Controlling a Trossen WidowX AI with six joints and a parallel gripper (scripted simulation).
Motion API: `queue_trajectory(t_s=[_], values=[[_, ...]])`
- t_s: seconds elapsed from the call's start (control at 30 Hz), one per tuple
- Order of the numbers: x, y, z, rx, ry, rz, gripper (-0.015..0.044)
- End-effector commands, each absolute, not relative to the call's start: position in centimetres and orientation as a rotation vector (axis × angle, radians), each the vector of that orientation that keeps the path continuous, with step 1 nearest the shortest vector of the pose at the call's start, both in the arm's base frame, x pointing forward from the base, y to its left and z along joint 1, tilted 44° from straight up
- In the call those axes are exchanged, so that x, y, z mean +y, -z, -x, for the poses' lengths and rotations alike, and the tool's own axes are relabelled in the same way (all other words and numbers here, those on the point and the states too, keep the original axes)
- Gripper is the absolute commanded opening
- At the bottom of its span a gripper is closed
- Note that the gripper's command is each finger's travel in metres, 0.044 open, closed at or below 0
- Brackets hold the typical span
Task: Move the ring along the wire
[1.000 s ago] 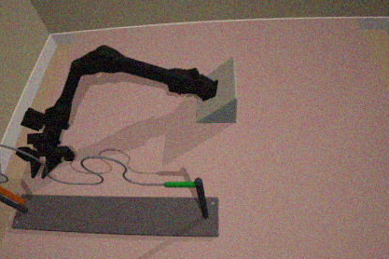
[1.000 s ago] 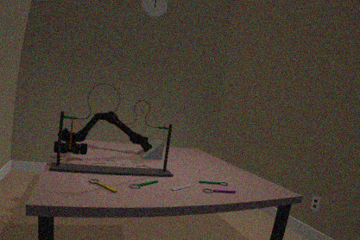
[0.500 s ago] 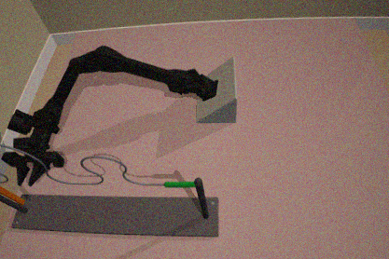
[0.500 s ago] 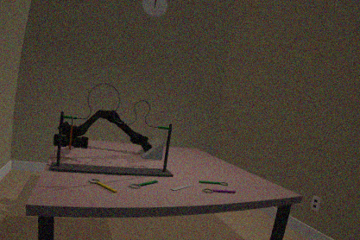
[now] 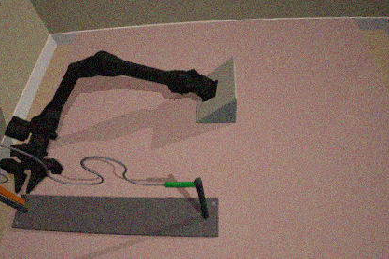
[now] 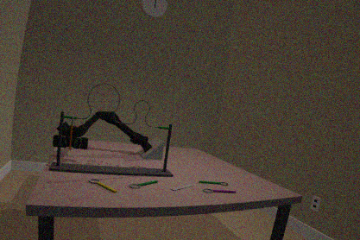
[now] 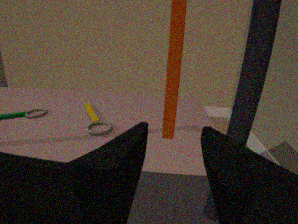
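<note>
Hanging straight up and down, the orange handle (image 7: 176,50) shows just ahead of the gripper (image 7: 174,137), lined up with the gap between the two dark fingers; not yet between them; fingers partly open with nothing held. Standing right of the handle, close by it, a dark post (image 7: 261,50) rises in the wrist view. Seen from the top, handle (image 5: 9,196) sits at the far left end of the grey base (image 5: 118,216), with the gripper (image 5: 25,182) low and just beside it, a bit above and to the right. Running from that end, the thin grey wire (image 5: 99,170) curls across to the green part (image 5: 179,184) by the other post (image 5: 201,197), passing over the gripper. Lying loose on the table (image 6: 247,194) in front of the base, a few spare rings with coloured handles, such as the yellow one (image 6: 104,186).
</note>
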State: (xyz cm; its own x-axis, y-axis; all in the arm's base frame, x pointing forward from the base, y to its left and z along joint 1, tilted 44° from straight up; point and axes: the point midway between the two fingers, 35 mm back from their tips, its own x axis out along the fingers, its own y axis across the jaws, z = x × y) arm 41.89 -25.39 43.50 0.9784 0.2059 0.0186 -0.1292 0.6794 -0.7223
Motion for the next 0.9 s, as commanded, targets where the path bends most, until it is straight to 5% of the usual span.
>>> queue_trajectory(t_s=[0.0, 0.87], values=[[-25.3, -43.6, -42.6, -0.100, -0.184, 0.803, 0.0160], [-24.3, -43.5, -46.5, -0.104, -0.183, 0.800, 0.0160]])
